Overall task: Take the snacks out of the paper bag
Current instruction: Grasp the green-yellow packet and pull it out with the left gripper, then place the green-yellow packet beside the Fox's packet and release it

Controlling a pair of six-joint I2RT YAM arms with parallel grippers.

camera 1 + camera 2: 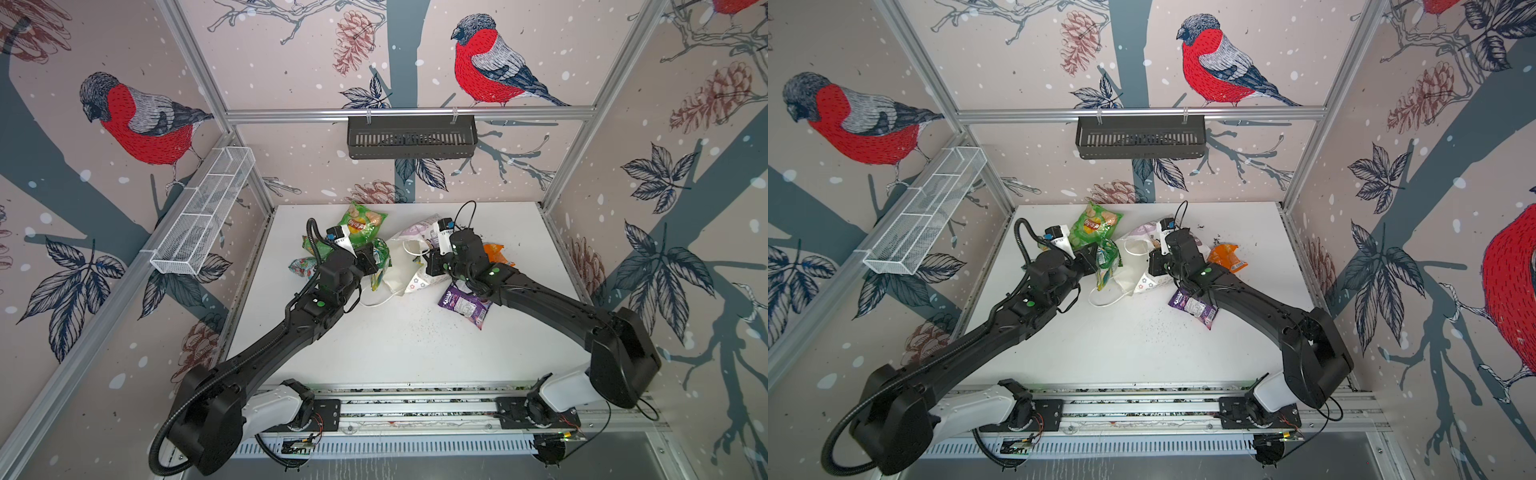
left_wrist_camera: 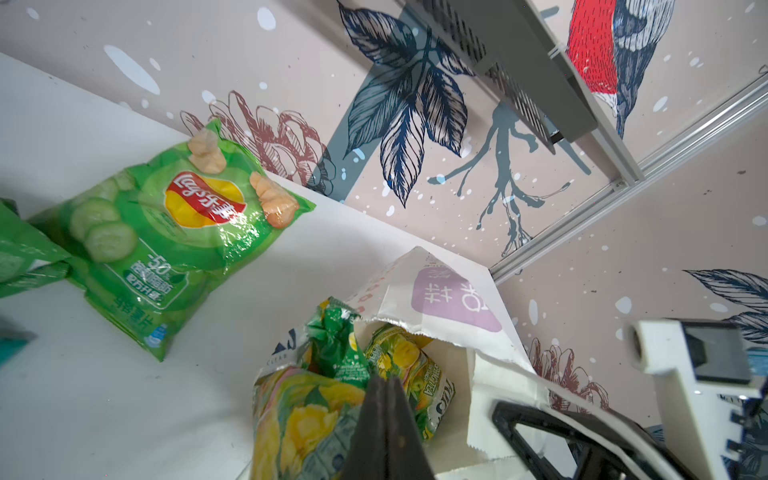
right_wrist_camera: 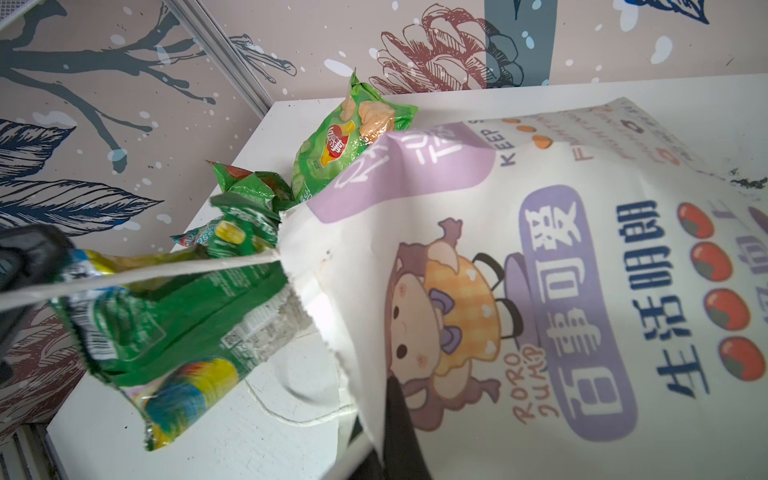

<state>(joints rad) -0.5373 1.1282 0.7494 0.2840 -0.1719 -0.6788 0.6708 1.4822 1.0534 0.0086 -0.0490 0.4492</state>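
Green-yellow packets poke from paper bag (image 2: 449, 299) mouth, left end effector (image 2: 384, 390) clenched on one; right end effector (image 3: 395, 399) gripping bag rim; bag lies on surface (image 1: 407, 345); chip bag (image 1: 363, 226), purple packet (image 1: 465, 305) outside; bird-print walls (image 1: 291, 62).

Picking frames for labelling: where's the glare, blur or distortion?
In both top views, wide-angle splay of the walls, even light. Left wrist: glare on the chip bag, left gripper blurred up close. Right wrist: paper bag print sharp, packet soft at its near end.
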